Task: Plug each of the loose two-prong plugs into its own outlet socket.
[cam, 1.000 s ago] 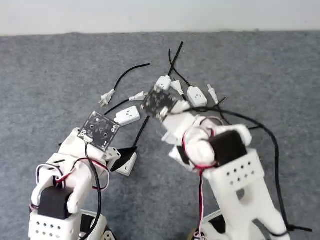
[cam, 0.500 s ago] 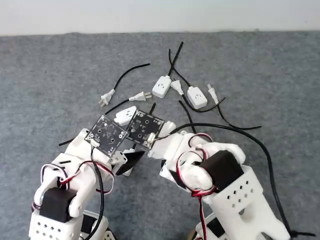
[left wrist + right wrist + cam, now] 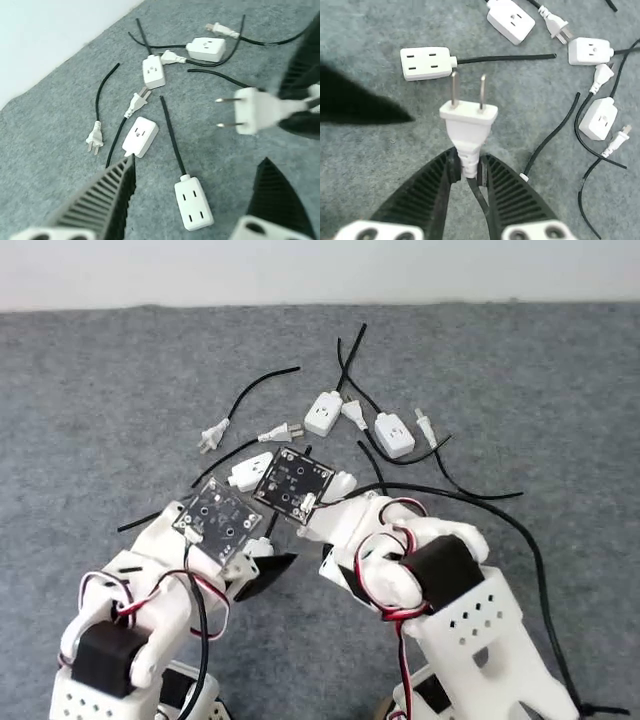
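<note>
**Right wrist view: plug pinched, prongs aimed at the flat socket block**

The right jaws are pressed onto the neck of a white two-prong plug, just behind its body where the black cord leaves. The prongs point away from the wrist, toward a flat socket block lying on the grey counter. From this angle one prong tip seems to sit just beside the block's cord end, but I cannot tell whether it touches.

In the left wrist view the held plug shows with bare counter behind its prongs, apart from the block. The left jaws are spread wide and hold nothing, and the block lies on the counter between them.

In the high view the left arm and the right arm have their wrists close together over the middle of the counter. Beyond them lie a nearest socket, a second socket and a third socket, each with a short black cord.

- A loose plug lies off by itself toward the left.
- Another plug lies just beyond the nearest socket.
- A third plug lies between the second and third sockets.
- A fourth plug lies just beside the third socket, on its right.

None of these four plugs is in a socket.
</note>
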`<state>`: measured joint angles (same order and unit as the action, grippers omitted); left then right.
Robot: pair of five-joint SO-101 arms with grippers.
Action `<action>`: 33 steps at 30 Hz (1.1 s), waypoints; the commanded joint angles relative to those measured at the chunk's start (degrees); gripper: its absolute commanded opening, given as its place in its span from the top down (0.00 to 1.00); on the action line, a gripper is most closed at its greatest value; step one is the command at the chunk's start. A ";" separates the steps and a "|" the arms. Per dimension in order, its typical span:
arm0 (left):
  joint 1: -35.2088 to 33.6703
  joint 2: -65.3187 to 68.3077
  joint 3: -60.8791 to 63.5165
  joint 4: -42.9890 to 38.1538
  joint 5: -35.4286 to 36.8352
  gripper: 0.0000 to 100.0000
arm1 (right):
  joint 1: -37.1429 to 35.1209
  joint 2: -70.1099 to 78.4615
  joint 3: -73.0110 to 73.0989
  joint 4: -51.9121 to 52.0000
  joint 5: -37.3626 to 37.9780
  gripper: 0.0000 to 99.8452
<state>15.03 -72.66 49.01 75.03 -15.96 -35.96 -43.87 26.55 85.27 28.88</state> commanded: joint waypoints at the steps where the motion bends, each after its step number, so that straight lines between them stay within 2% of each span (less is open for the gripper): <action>1: 1.05 -0.53 -4.35 1.41 0.88 0.63 | 0.92 -1.45 1.32 -2.24 -0.18 0.99; 11: 1.05 -0.53 -4.18 0.18 0.79 0.63 | 0.48 -1.89 3.96 -1.89 -0.44 0.99; 16: 0.97 -0.53 -0.48 -3.43 0.70 0.63 | -5.05 -1.89 4.22 0.04 -0.53 0.99; 21: 0.70 -0.53 3.38 -6.59 0.62 0.63 | -9.98 -2.07 3.87 0.92 -3.78 0.99; 33: 0.62 -0.53 10.15 -10.46 0.53 0.63 | -10.33 -2.07 -3.87 5.58 -4.04 0.99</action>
<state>15.82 -73.10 58.51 66.95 -16.04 -45.54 -43.78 29.71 88.79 25.27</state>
